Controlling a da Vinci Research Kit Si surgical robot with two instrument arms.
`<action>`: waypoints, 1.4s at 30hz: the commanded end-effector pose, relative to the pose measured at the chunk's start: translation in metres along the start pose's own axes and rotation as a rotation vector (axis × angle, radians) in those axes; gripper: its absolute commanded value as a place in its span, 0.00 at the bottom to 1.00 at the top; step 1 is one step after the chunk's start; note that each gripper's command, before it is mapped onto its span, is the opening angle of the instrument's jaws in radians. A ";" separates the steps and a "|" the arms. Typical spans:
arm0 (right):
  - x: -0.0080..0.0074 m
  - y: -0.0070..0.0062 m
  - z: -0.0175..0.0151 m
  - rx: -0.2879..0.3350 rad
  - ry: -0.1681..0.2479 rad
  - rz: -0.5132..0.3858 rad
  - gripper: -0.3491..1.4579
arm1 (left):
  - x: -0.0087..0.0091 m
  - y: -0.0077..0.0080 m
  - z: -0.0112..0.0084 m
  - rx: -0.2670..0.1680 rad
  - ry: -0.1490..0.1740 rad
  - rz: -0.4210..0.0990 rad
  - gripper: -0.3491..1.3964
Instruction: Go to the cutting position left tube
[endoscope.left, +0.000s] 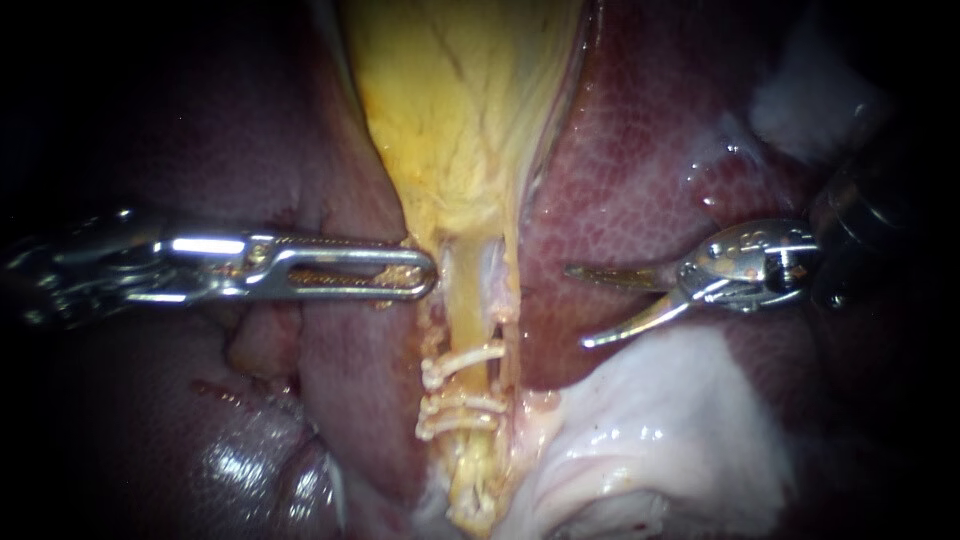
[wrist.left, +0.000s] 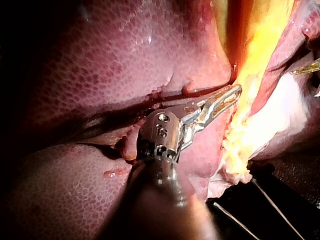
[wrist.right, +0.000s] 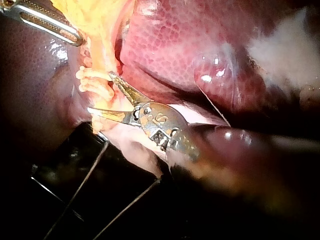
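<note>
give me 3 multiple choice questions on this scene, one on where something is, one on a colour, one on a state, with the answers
1. Where are the jaws of the right instrument?
A. around the clipped tube
B. over the liver, apart from the clipped tube
C. touching a clip

2. What colour are the clips?
A. black
B. blue
C. whitish

3. How do the right instrument's jaws stand?
A. open, holding nothing
B. shut on a clip
C. shut, holding nothing

Answers:
1. B: the jaws lie over the red liver, to the right of the clipped tube.
2. C: the clips show pale against the yellow tissue.
3. A: a gap shows between the two tips, with nothing gripped.
</note>
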 end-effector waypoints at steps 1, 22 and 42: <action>0.0000 0.0000 0.0000 0.000 0.000 0.001 0.99 | 0.0000 0.0000 -0.0001 0.000 0.000 0.000 0.00; -0.0036 -0.0008 0.0047 0.052 -0.028 -0.010 0.99 | -0.0041 -0.0013 -0.0076 -0.007 -0.021 -0.034 0.00; -0.0127 -0.0002 0.0129 0.137 -0.116 0.084 0.99 | -0.0040 -0.0014 -0.0078 -0.007 -0.021 -0.034 0.00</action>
